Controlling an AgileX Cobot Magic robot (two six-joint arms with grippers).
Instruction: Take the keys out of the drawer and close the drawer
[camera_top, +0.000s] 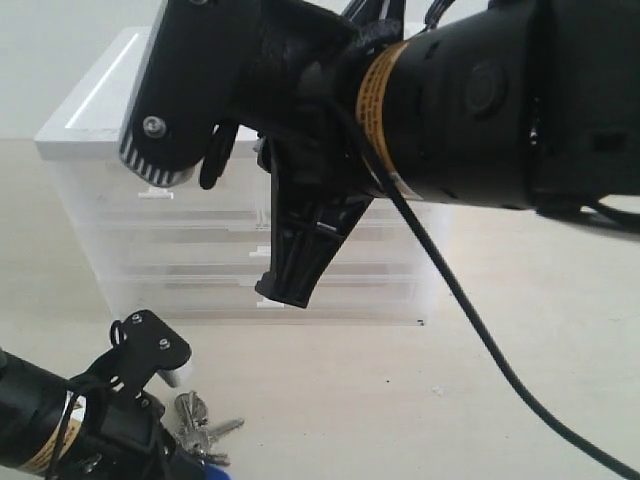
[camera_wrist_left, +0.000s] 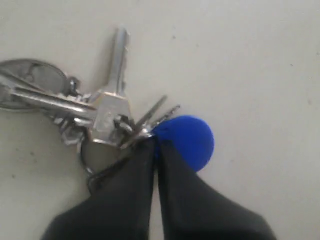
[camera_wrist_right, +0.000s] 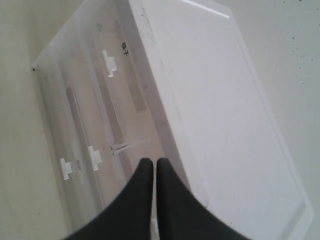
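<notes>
- Beige tabletop (camera_top: 350, 400) carries a see-through drawer unit (camera_top: 380, 270) with a white lid, standing toward 12 o'clock in the exterior view.
- Keys (camera_top: 200, 428) lie on the tabletop at 7 o'clock, well apart from the unit, so they are out of the drawer.
- Left jaws are closed to a thin slit where the blue tag (camera_wrist_left: 187, 140) meets the ring. They hold nothing.
- Right jaws are pressed together and empty, pointing mostly forward in front of the unit's middle, near its face. Whether they touch it cannot be told.
- Drawer (camera_top: 100, 180) to close looks like the half-width one in the top row, at 10 o'clock. Whether it stands out from the face is not clear from these views.
- Judged step: shutting that drawer. Shift the closed right jaws toward 9 o'clock and set them flat against the front beside the small tab (camera_top: 155, 192). Push straight toward 12 o'clock, slowly, since the light unit could slide or twist if pushed off-centre.
</notes>
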